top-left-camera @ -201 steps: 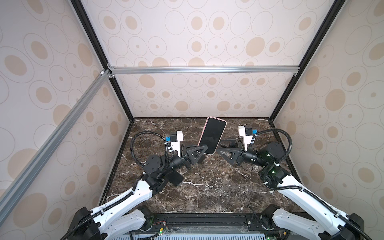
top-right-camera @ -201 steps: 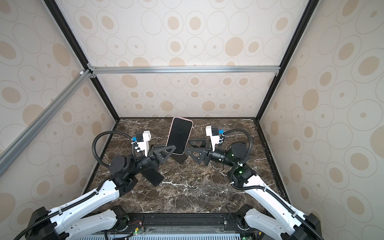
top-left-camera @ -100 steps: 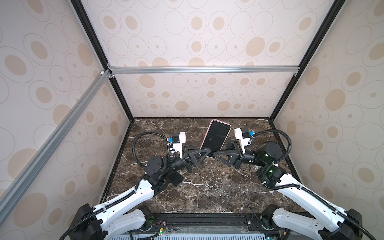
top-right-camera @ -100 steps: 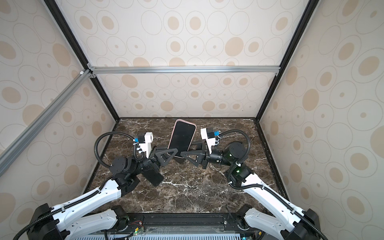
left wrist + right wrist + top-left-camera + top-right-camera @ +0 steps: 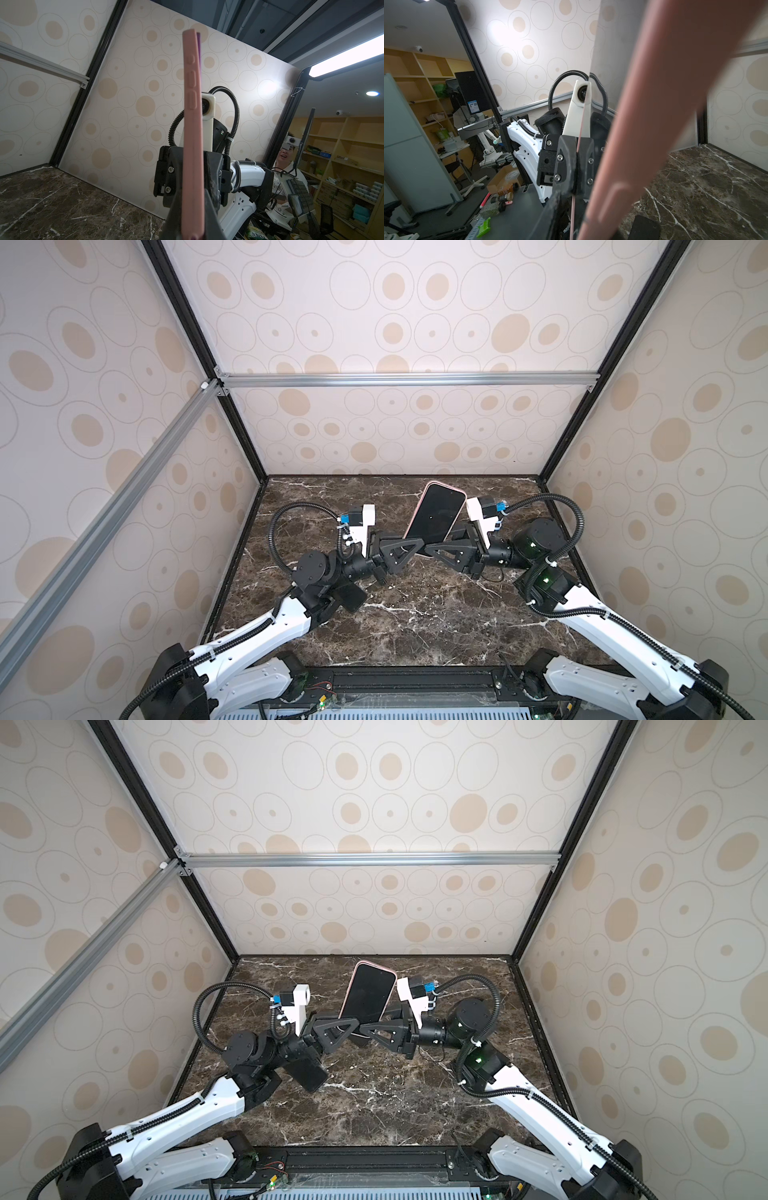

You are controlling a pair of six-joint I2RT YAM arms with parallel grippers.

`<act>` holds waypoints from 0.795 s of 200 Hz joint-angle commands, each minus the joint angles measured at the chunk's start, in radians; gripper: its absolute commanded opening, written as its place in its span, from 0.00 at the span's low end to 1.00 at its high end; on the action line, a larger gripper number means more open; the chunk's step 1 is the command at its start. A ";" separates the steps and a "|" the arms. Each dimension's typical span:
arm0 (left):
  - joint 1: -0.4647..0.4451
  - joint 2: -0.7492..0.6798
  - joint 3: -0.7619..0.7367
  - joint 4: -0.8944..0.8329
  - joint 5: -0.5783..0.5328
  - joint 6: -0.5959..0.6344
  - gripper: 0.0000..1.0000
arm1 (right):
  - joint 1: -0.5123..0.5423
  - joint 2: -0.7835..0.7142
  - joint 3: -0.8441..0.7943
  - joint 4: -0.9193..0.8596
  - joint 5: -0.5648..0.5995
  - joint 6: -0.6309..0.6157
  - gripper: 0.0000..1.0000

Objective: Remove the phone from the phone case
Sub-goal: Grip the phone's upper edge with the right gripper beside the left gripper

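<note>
Two arms reach level toward each other, the left gripper (image 5: 410, 546) pinching the bottom of the one phone (image 5: 436, 512), tilted up above it in its pink phone case (image 5: 192, 145); only the left wrist view shows the right gripper (image 5: 432, 544) straddling the case, whether clamped I cannot tell.

case (image 5: 192, 145): showing pink
phone (image 5: 436, 514): showing a black screen
table (image 5: 415, 614): showing brown marble, white veins
walls (image 5: 374, 302): showing cream, tan ovals
</note>
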 commanded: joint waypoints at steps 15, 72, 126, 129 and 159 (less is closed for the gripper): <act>-0.008 -0.003 0.066 0.069 0.014 -0.004 0.00 | 0.009 -0.014 0.033 -0.027 -0.049 -0.025 0.17; -0.008 -0.017 0.070 0.014 0.004 0.047 0.00 | 0.009 -0.035 0.044 -0.078 -0.028 -0.050 0.00; -0.008 -0.087 0.160 -0.295 -0.103 0.319 0.56 | 0.009 -0.115 0.069 -0.307 0.153 -0.180 0.00; -0.008 -0.092 0.167 -0.320 -0.116 0.339 0.59 | 0.009 -0.117 0.075 -0.334 0.165 -0.196 0.00; -0.011 -0.121 0.290 -0.555 -0.258 0.611 0.66 | 0.009 -0.129 0.152 -0.574 0.274 -0.342 0.00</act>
